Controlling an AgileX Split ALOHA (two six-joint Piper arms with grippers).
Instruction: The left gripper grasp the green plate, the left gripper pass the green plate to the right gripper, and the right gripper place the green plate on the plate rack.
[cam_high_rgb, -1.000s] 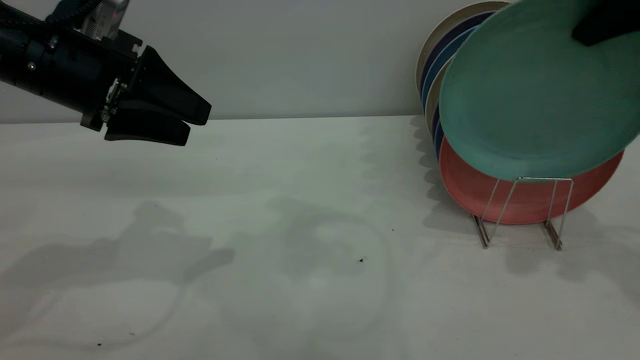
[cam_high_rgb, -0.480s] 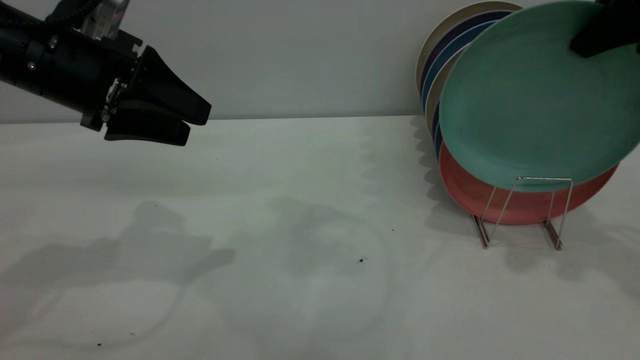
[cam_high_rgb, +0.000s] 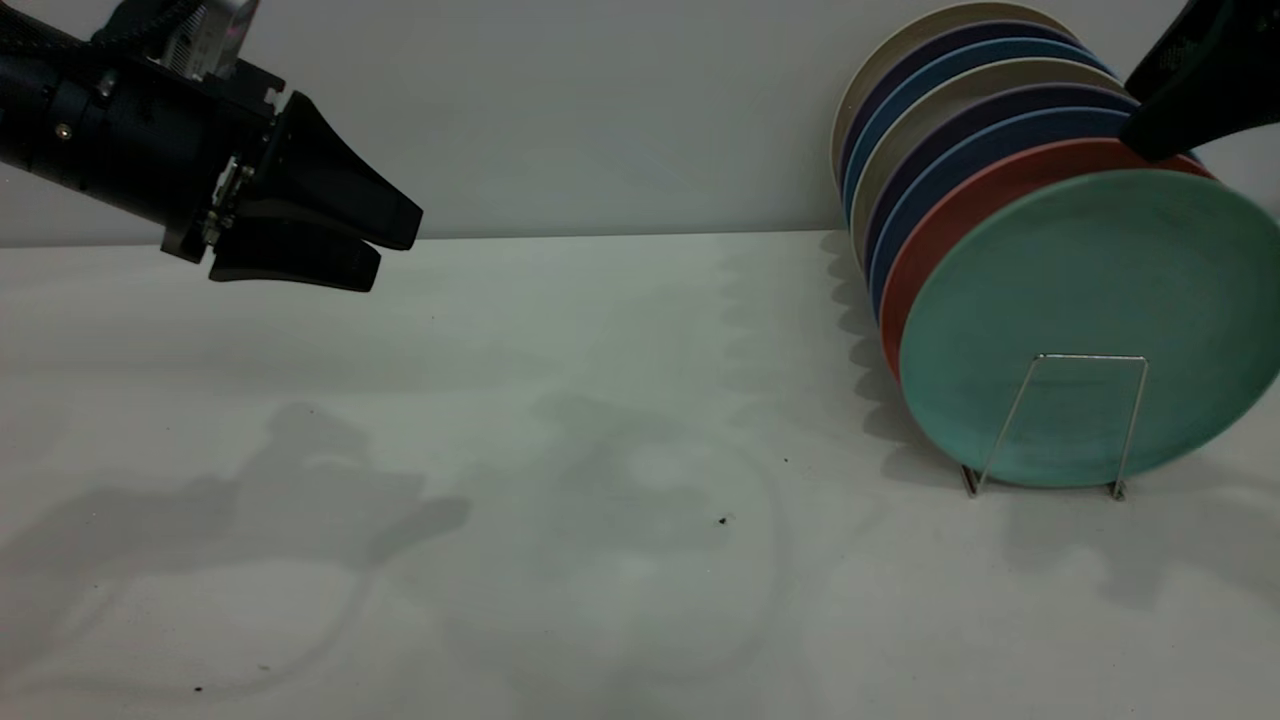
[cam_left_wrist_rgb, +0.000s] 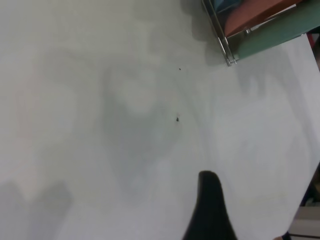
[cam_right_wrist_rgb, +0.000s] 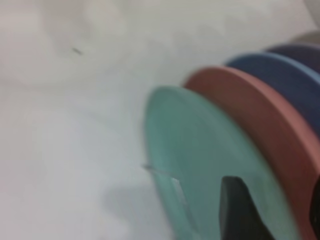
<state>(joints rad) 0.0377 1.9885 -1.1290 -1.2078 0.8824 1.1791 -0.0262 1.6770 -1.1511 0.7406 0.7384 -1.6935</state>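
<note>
The green plate (cam_high_rgb: 1090, 280) stands upright in the front slot of the plate rack (cam_high_rgb: 1085, 357), behind its front wire loop, and leans against the salmon-pink plate (cam_high_rgb: 955, 215). My right gripper (cam_high_rgb: 1145, 115) hovers just above the plates' top edge at the far right, open and holding nothing. In the right wrist view the right gripper (cam_right_wrist_rgb: 275, 200) straddles the green plate's (cam_right_wrist_rgb: 200, 150) rim with one finger (cam_right_wrist_rgb: 240, 212) in front of its face. My left gripper (cam_high_rgb: 398, 240) hangs open and empty high at the far left.
Behind the pink plate, several dark blue and beige plates (cam_high_rgb: 900, 110) fill the rack up to the back wall. The rack's end (cam_left_wrist_rgb: 223, 46) and the plate edges show in the left wrist view. A dark speck (cam_high_rgb: 722, 520) lies on the white table.
The green plate has gone down from its tilted, raised position into the rack's front slot. The right gripper has let go of it. The left arm has not moved.
</note>
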